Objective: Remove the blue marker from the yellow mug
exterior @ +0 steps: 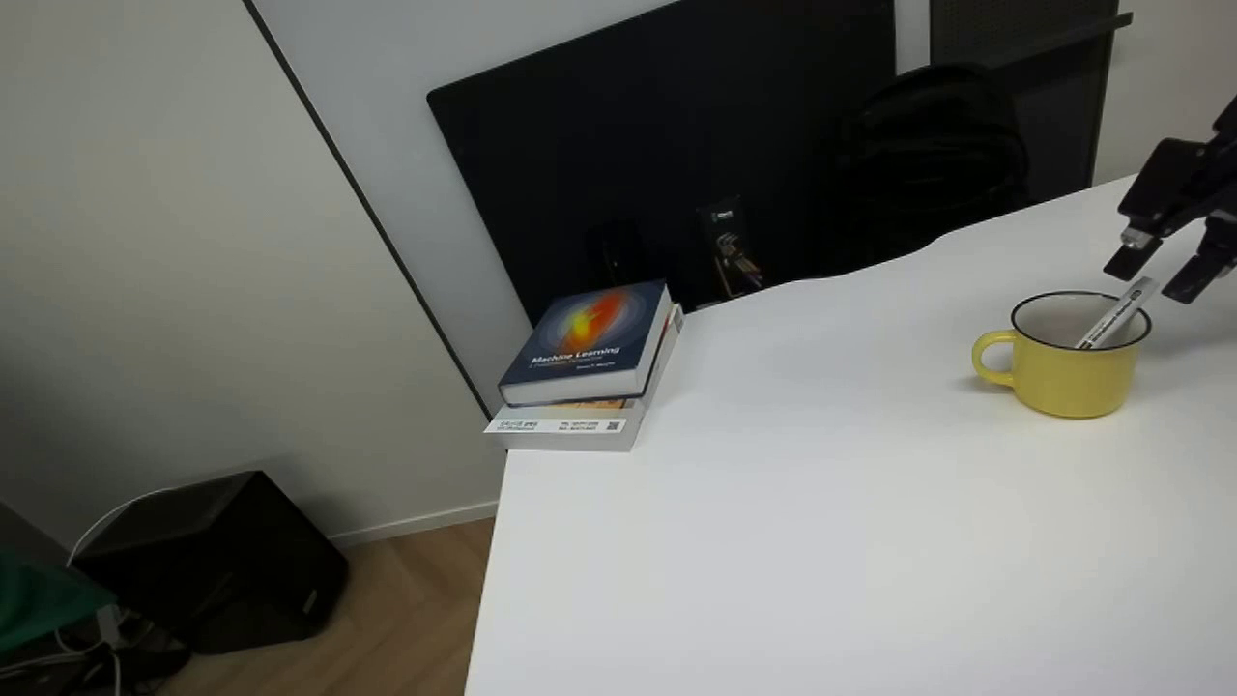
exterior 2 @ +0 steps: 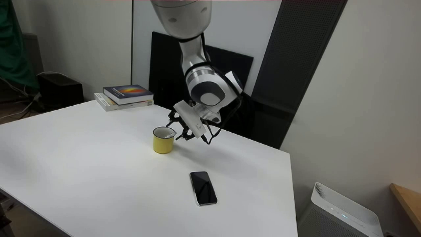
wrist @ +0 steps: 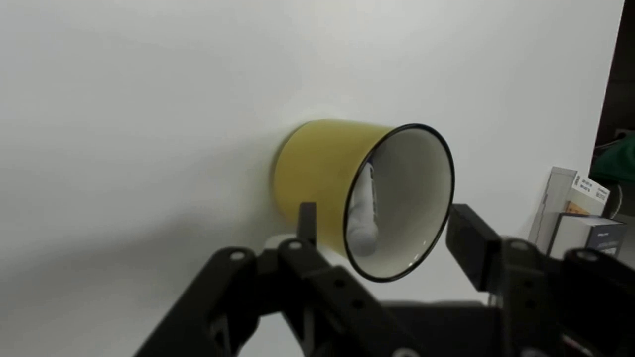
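The yellow mug (exterior: 1075, 383) stands upright on the white table; it also shows in the other exterior picture (exterior 2: 162, 145) and in the wrist view (wrist: 317, 168). The blue marker (exterior: 1116, 314) leans inside the mug, its pale end rising above the dark rim. In the wrist view the marker (wrist: 363, 210) shows its grey-white barrel in the mug. My gripper (exterior: 1163, 273) is open and empty, tilted, just above and beside the mug rim. In the wrist view its fingers (wrist: 384, 223) are spread wide, with the marker's end between them; contact with the mug cannot be told.
Two stacked books (exterior: 585, 343) lie at the table's corner, also seen in an exterior view (exterior 2: 128, 93). A black phone (exterior 2: 203, 188) lies on the table (exterior 2: 98, 184). A dark monitor (exterior: 676, 145) and a black backpack (exterior: 933, 155) stand behind the table edge.
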{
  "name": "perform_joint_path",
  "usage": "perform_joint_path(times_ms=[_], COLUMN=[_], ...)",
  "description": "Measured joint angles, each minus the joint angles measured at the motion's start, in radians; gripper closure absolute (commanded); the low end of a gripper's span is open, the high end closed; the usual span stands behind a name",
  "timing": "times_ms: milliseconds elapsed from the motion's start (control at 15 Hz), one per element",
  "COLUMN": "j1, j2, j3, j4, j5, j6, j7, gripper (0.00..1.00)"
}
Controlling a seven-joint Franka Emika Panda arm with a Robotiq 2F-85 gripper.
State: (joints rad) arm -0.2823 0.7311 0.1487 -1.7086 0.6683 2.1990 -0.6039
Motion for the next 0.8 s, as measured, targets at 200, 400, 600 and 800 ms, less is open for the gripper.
perform_joint_path(times_ms=[200, 400, 600, 800], j1=[0.0, 0.0, 0.0, 0.0], j2=[0.0, 0.0, -0.001, -0.001], j3=[0.0, 0.0, 0.0, 0.0], j4=[-0.003, -0.007, -0.008, -0.008], j5=[0.0, 0.0, 0.0, 0.0], j6=[0.001, 0.004, 0.004, 0.004], j7=[-0.001, -0.004, -0.005, -0.005], gripper=[0.81, 0.98, 0.96, 0.96])
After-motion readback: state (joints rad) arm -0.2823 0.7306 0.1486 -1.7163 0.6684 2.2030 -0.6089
